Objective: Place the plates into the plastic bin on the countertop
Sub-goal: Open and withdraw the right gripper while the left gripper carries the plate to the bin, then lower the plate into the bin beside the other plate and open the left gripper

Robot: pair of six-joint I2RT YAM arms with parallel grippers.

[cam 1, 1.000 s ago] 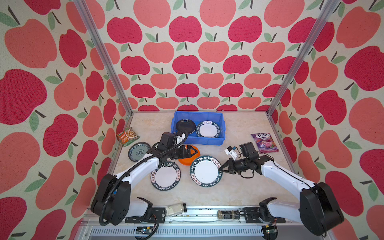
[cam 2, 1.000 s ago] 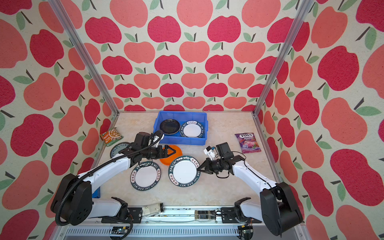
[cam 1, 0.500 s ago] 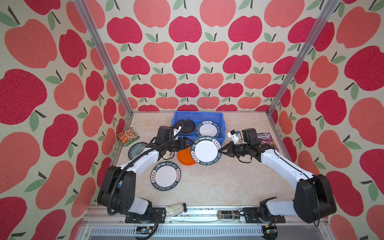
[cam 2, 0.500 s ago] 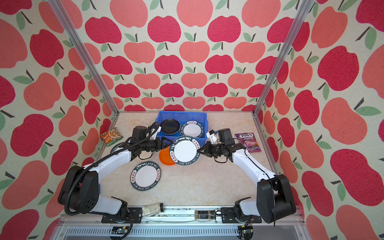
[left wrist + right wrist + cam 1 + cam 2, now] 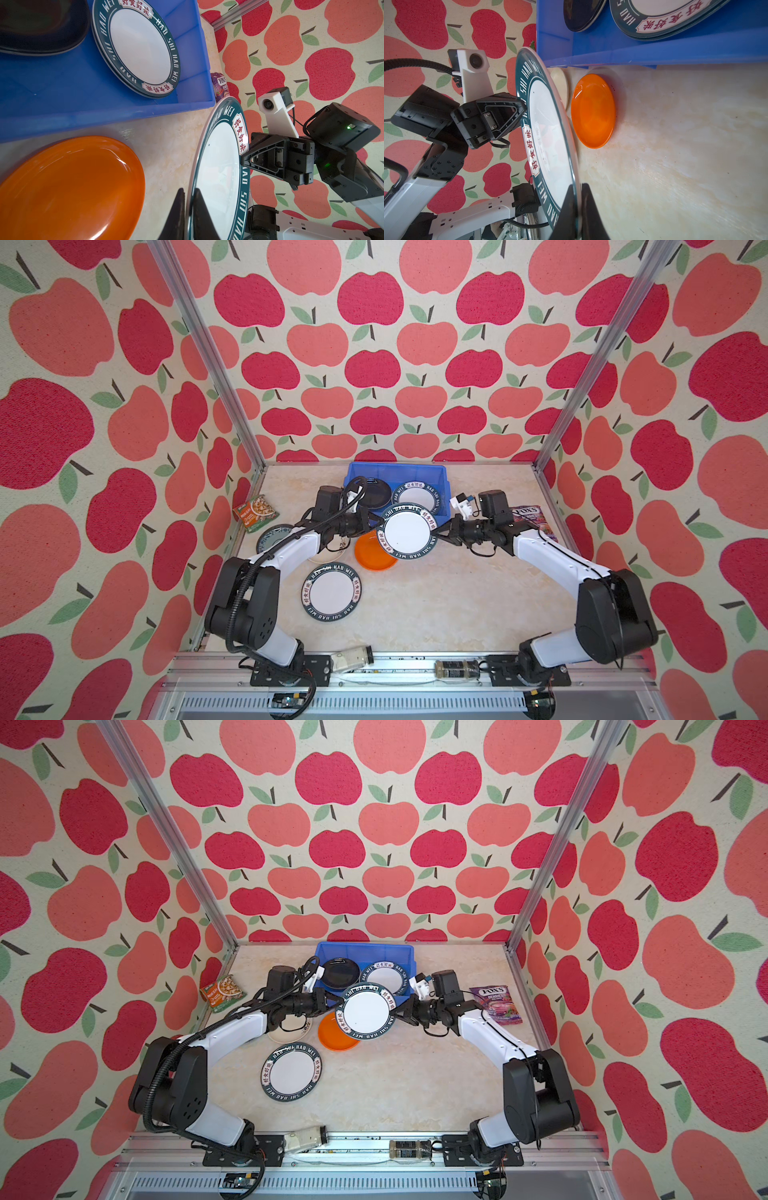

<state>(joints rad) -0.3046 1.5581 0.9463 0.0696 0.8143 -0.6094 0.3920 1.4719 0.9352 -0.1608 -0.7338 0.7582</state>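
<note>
Left gripper (image 5: 378, 526), centre of the frame, is clamped on the left rim of a plate (image 5: 406, 531). The left wrist view shows its two fingers (image 5: 180, 216) pinching that rim with no gap. Right gripper (image 5: 435, 534) is clamped on the opposite, right rim, and its fingers (image 5: 588, 214) are seen nipping the edge in the right wrist view.

The plate, white with a dark-green lettered rim, hangs in the air between the two arms. In both top views it covers part of the bin's near wall and overlaps the orange plate (image 5: 368, 558), which lies on the countertop (image 5: 449, 605) beneath it.

The blue bin (image 5: 397, 466), upper centre, holds a black plate (image 5: 372, 494) on its left and a bin plate (image 5: 416, 494), also lettered, on its right. A spare plate (image 5: 331, 597), lettered too, lies at lower centre on the countertop.

To do this step well, the arms should probably move as one, since uneven travel could twist the rim out of a pinch. The plate likely needs raising enough to clear the bin's near wall, then carrying up-frame and lowering flat onto the bin plate. Letting go only once it rests there would avoid a drop.
</note>
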